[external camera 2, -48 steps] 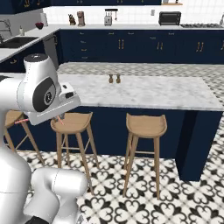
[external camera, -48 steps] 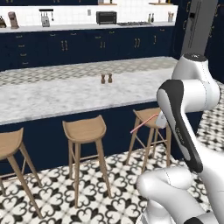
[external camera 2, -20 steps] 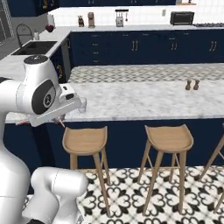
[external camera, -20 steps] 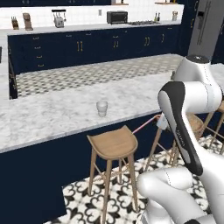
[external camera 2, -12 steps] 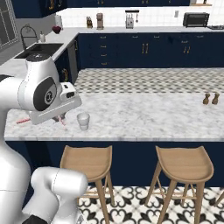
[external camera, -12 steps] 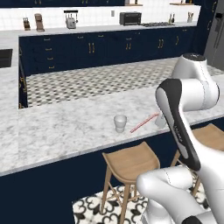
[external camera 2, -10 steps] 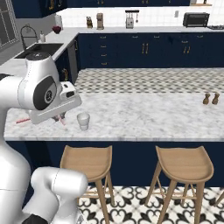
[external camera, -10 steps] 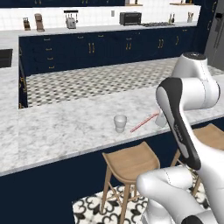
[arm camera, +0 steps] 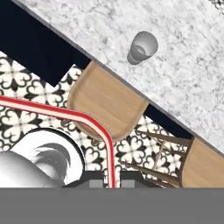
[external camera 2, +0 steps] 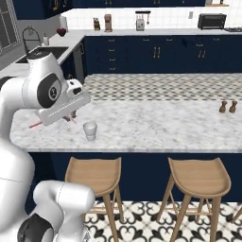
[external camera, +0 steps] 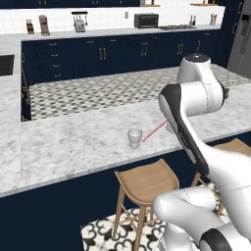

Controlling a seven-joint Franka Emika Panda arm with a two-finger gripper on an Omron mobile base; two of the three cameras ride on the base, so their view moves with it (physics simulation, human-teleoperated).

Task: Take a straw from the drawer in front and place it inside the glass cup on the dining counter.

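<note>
My gripper (arm camera: 110,181) is shut on the pinkish-red straw (arm camera: 65,113), which runs from between the fingertips out to the left edge of the hand view. The straw (external camera: 154,132) hangs above the floor in front of the dining counter (external camera: 73,144), still short of the glass cup (external camera: 134,138). From the right base view the hand (external camera 2: 70,116) hovers left of the cup (external camera 2: 90,131), and the straw's end (external camera 2: 35,125) pokes out on the far side. The cup (arm camera: 142,48) stands upright near the counter's front edge. The drawer is out of view.
Wooden stools (external camera 2: 92,172) (external camera 2: 198,177) stand under the counter's front edge, one right below the cup (external camera: 144,179). Two small dark pepper mills (external camera 2: 227,106) sit far along the counter. Navy cabinets and an appliance-bearing worktop (external camera: 112,32) line the back wall.
Over the earlier frames the base drove along the counter, bringing the cup into view. In the last half second the arm has moved slightly toward the cup. The straw stays gripped.
</note>
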